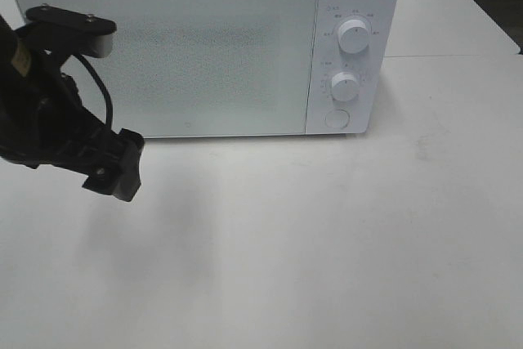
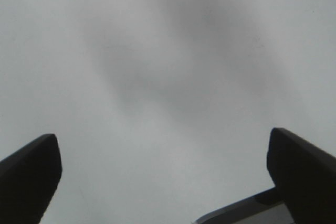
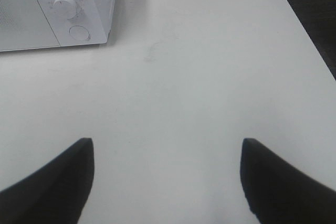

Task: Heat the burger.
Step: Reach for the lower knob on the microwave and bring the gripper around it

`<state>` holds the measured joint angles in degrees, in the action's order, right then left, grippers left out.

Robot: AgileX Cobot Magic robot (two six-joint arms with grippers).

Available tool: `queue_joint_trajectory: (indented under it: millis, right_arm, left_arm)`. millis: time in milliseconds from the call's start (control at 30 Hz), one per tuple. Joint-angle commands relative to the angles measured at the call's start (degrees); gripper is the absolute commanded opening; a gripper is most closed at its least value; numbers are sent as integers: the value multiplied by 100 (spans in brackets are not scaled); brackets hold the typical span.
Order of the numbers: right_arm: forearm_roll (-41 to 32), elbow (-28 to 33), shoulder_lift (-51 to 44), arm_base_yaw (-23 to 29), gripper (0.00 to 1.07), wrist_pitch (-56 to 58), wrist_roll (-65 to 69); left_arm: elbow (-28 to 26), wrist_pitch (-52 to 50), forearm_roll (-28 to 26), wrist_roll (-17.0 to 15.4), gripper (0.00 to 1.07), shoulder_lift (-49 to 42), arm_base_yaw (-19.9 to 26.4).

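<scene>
Left gripper and right gripper over a white table, microwave behind.
Each gripper hovers above the tabletop with its fingers wide apart and nothing between them. Farther back the white microwave stands with its door shut. The burger is out of sight, so its place cannot be told.

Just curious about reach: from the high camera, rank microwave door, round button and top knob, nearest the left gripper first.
1. microwave door, directly behind the left gripper.
2. round button, bottom of the right-hand panel.
3. top knob, top of that panel.
</scene>
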<state>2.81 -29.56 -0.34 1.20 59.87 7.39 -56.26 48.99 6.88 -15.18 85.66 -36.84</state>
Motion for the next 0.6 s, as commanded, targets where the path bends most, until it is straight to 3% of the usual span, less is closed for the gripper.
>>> queue_joint_trajectory:
  millis: [33,100,167,200,267,300,333,400,467,567,600]
  right_arm:
    - [11,17,-149,0,74,-52,-23]
    - [11,17,-149,0,74,-52,-23]
    - [11,17,-149,0,74,-52,-23]
    - [11,17,-149,0,74,-52,-23]
    - [11,17,-149,0,74,-52,-23]
    - [11,17,-149,0,74,-52,-23]
    - [11,17,-149,0,74,-52,-23]
    - [11,17,-149,0,74,-52,-23]
    - [11,17,-149,0,74,-52,-23]
    - [11,17,-149,0,74,-52,-23]
    - [11,17,-149,0,74,-52,-23]
  left_arm:
    - [6,447,-149,-80,101,-430,246]
    - [6,516,-178,-74,101,-516,361]
    - [6,733,-327,86,101,-819,894]
    - [6,733,-327,86,101,-819,894]
    - [6,985,-493,332,101,-1140,1484]
    - [6,985,-493,332,101,-1140,1484]
    - [6,1146,-602,539,101,-1352,1879]
    - [6,1215,-688,625,101,-1432,2040]
    - [126,1409,-785,968,101,-1839,2727]
    - [223,1421,-785,1014,101,-1965,2871]
    - [447,1421,-796,1020,101,-2229,3117]
